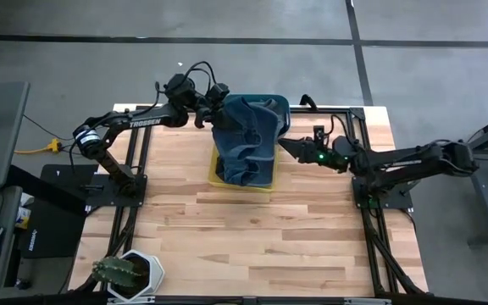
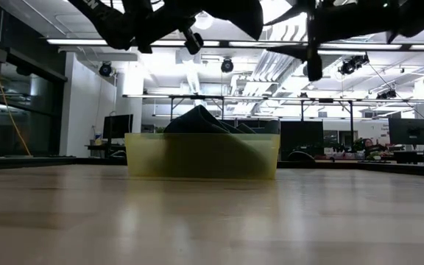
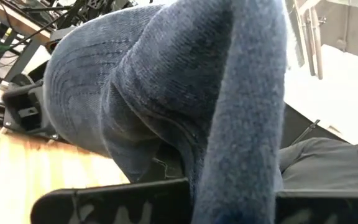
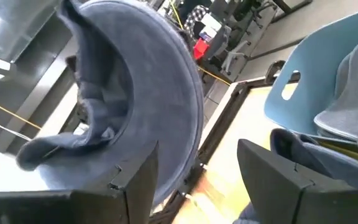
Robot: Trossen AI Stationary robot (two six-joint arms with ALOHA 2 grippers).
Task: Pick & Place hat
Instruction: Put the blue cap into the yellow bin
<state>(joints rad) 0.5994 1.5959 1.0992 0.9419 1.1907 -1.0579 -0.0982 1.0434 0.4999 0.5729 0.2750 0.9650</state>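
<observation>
**A:** Two bins are sitting past the potted cactus (image 1: 130,273) at the near edge of the table (image 1: 269,229). Where is the hat hanging?

**B:** The hat (image 1: 246,135) is hanging in the air over the yellow bin (image 1: 213,174), with the blue bin (image 1: 280,103) lying just behind. The low view is showing it clear of the dark cloth (image 2: 201,121) heaped in the yellow bin.

**A:** And who is holding it?

**B:** The left gripper (image 1: 213,108) is pinching the hat at its far, upper edge. The right gripper (image 1: 285,146) is waiting just beside it with its fingers (image 4: 135,180) spread and gripping nothing.

**A:** What is worrying you?

**B:** One pinch on soft knit is carrying the whole thing, so it could be slipping out, or swinging against that right claw.

**A:** Which way is it pointing?

**B:** I'm judging the long axis as running roughly up and down, with the loose end pointing at the yellow bin.
</observation>
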